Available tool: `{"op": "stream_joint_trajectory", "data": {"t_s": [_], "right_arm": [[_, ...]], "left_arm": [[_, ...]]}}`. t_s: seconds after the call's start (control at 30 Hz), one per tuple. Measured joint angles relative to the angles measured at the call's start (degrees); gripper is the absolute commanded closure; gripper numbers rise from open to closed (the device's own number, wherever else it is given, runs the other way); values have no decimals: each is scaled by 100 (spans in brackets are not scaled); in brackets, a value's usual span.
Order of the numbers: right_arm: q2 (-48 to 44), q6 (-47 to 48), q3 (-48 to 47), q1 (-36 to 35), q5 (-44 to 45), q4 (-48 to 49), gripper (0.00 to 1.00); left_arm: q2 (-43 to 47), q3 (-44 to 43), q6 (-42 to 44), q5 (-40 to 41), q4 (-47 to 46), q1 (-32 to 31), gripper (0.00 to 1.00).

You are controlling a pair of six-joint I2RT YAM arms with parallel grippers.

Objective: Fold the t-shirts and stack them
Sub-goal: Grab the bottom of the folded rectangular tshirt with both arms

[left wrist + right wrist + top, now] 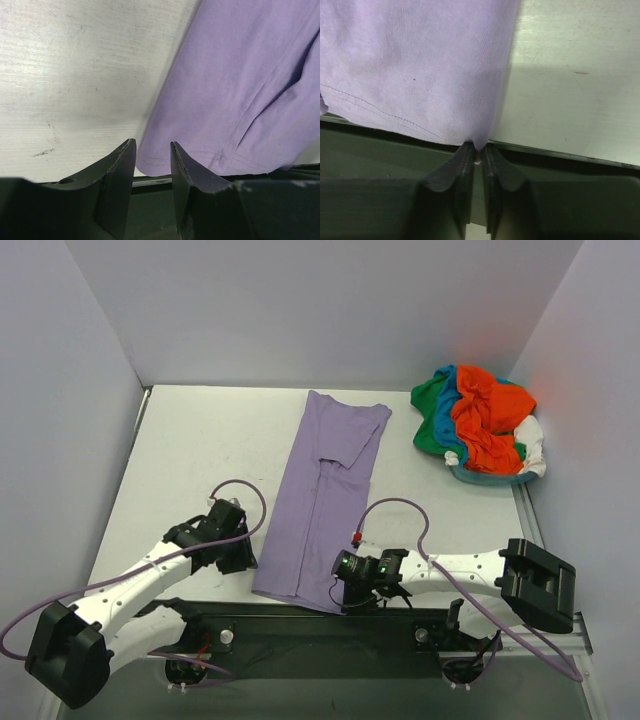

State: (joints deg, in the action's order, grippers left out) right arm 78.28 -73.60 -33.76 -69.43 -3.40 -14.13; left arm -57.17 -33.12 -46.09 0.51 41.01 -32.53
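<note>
A lavender-purple t-shirt (pixel 325 495) lies on the white table as a long narrow strip, its hem at the near edge. In the right wrist view my right gripper (pixel 478 150) is shut on the hem's near right corner (pixel 480 137), pinching the cloth between its tips. From above the right gripper (pixel 345 575) sits at that corner. My left gripper (pixel 245 558) stands at the hem's near left corner. Its jaws are open, and the purple hem (pixel 165 162) lies just beyond the left gripper's (pixel 152 150) tips, not pinched. The other t-shirts (pixel 485 425), orange-red, green, teal-blue and white, are heaped at the back right.
A dark rail (pixel 300 612) runs along the table's near edge, just under both grippers. White walls close in the left, back and right sides. Purple cables (pixel 400 505) loop above each arm.
</note>
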Motion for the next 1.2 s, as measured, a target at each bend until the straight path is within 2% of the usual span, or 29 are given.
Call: {"op": "stream_joint_trajectory", "data": {"t_s": [0.13, 0.4, 0.67, 1.03, 1.1, 1.2], "right_arm": [[-17, -17, 0, 0, 4, -133, 96], [-374, -57, 2, 0, 66, -461, 96], [-380, -55, 2, 0, 70, -588, 95], [-389, -57, 2, 0, 85, -627, 95], [-389, -55, 2, 0, 90, -629, 95], [-389, -55, 2, 0, 94, -645, 95]], "left_arm": [[-42, 70, -72, 0, -2, -52, 55], [-2, 339, -319, -190, -11, -238, 55], [278, 787, -833, -260, -50, -1049, 55], [282, 850, -1051, -254, -201, -1088, 55], [282, 881, -1058, -280, -310, -1088, 56], [273, 929, -1071, -343, -503, -1088, 63]]}}
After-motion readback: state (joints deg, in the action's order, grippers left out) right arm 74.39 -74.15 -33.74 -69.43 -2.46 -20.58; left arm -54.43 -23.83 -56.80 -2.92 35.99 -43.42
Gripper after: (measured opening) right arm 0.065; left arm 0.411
